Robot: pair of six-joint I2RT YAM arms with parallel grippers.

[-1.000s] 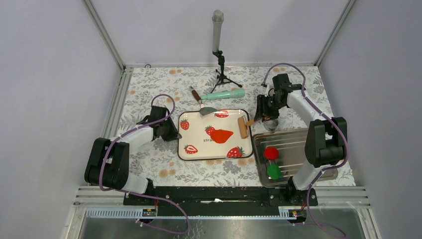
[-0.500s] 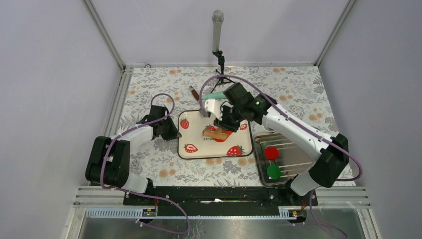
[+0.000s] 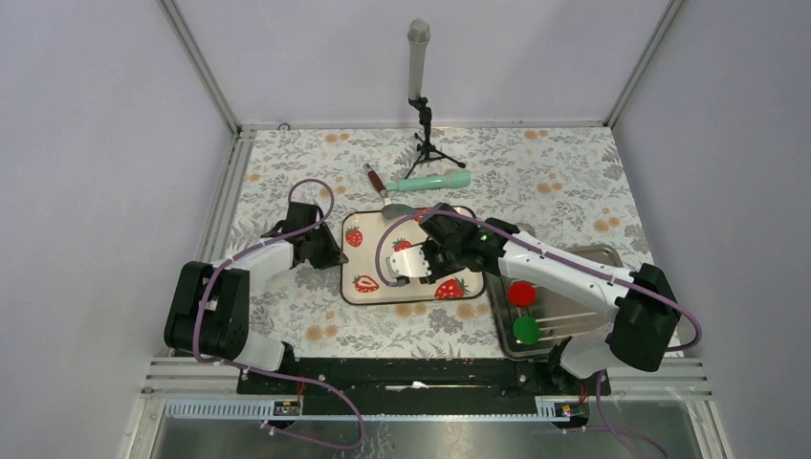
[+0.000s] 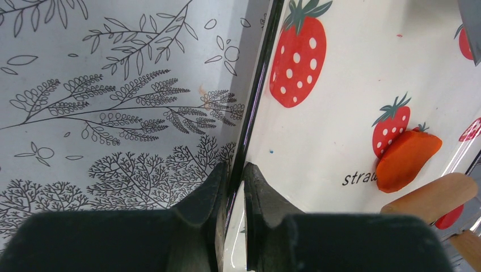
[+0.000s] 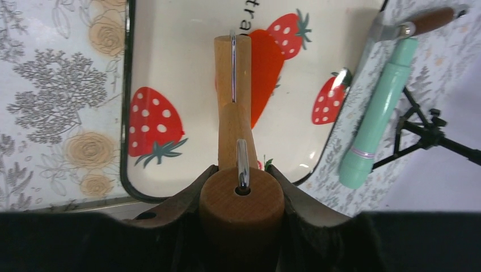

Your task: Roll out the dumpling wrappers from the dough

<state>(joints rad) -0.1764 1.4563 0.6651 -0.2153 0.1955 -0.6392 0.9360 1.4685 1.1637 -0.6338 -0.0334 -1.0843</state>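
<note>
Where overhead hides it, right hand (image 5: 241, 175) grips roller (image 5: 232, 73) against dough (image 5: 265, 68), left hand (image 4: 235, 175) pinches tray (image 4: 340, 85).

The left arm (image 3: 263, 260) reached forward and to the right from its base, with its forearm low over the table. The left gripper (image 4: 235, 170) stood almost closed, its two dark fingers pinching the rim of the tray (image 4: 254, 107). The right arm (image 3: 555, 268) folded at the elbow above its base and stretched leftward, wrist angled down. The right gripper (image 5: 242, 173) clamped the round handle of the wooden roller (image 5: 223, 79), one finger pressed against each side.
</note>
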